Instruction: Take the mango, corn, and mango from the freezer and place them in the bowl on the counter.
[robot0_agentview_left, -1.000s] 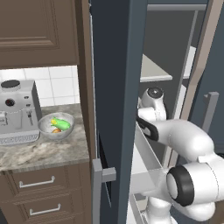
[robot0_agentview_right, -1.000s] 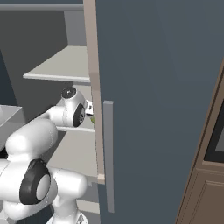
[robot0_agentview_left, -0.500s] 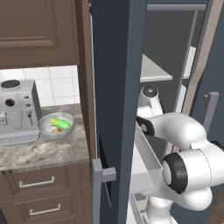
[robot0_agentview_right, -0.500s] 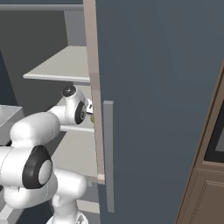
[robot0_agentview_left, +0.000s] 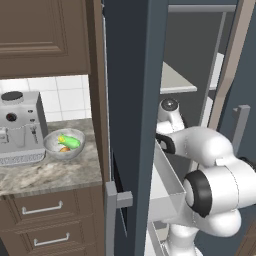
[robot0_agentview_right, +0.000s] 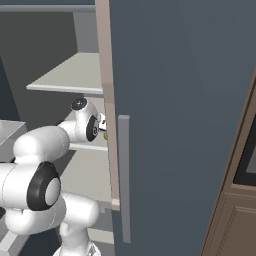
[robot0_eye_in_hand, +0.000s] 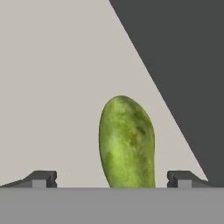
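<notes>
Because the mango (robot0_eye_in_hand: 127, 142) is a smooth, rounded fruit with a waxy green skin, it will probably be slippery and somewhat firm, neither heavy nor fragile, though a hard squeeze could bruise it. The safest hold looks to be across its widest part, near the middle of its length, where the two sides are closest to parallel; a grip near the tapering top would likely let it squirt out.

Taking the mango as the landmark and reading the hand view from left to right: the left fingertip (robot0_eye_in_hand: 41, 178) stands well to the left of the fruit's lower end, with bare pale shelf between them; the mango itself rises in the middle, long axis pointing away from the hand; the right fingertip (robot0_eye_in_hand: 183, 178) stands to its right, again with a gap. So the pincer (robot0_eye_in_hand: 113, 179) is spread wide and grasps nothing, straddling the near end of the fruit, which sits slightly right of centre between the tips. Right of the mango the dark freezer wall cuts diagonally across.

The mango lies on a pale shelf inside the freezer (robot0_agentview_left: 135, 100). Well to the left of it, on the table (robot0_agentview_left: 45, 172), the bowl (robot0_agentview_left: 64, 144) already holds a green item and something orange.
</notes>
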